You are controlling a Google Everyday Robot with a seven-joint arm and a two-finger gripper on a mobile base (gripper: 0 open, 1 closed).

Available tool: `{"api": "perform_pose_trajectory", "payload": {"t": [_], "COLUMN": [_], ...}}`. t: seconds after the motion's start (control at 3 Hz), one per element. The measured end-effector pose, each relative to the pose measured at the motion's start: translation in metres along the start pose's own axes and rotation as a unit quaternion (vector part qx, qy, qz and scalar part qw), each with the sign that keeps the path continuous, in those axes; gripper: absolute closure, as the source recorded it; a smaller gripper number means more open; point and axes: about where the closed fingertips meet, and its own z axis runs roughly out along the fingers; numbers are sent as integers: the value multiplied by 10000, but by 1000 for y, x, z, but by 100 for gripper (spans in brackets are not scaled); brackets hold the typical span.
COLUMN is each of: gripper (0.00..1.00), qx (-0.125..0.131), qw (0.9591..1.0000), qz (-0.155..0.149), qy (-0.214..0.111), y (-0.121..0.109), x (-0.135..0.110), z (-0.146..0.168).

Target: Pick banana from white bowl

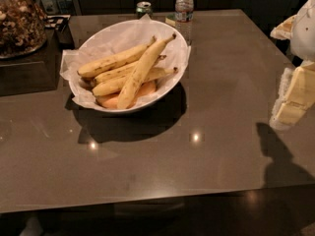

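The white bowl (173,80), lined with crumpled white paper, stands at the back left of the dark table. It holds several yellow bananas. The banana (141,72), the longest and nearly straight, lies on top of the pile, its stem tip pointing up and right towards the bowl's far rim. Shorter bananas (112,62) lie under it, and a pale orange fruit piece (111,101) lies at the near side. My gripper (295,100) is at the right edge of the view, above the table and far to the right of the bowl. It holds nothing that I can see.
A glass jar of nuts (18,19) stands at the back left on a dark raised block. A water bottle (184,10) and a green can (143,7) stand just behind the bowl. The table's front edge (147,203) runs across the bottom.
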Motion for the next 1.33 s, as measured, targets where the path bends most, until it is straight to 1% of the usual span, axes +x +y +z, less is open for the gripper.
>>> {"api": "perform_pose_trajectory", "payload": {"t": [0.33,0.67,1.0,1.33], "gripper": [0,0,0,0], "qx": [1,183,161,-77], "qw": [10000,9991,9954,9898], "qz": [0,-282,-804,-1202], "qy": [0,-242,-494,-761], "y": [0,-28,-69,-97], "x": [0,-16,-46,-82], "z": [0,11,34,62]}}
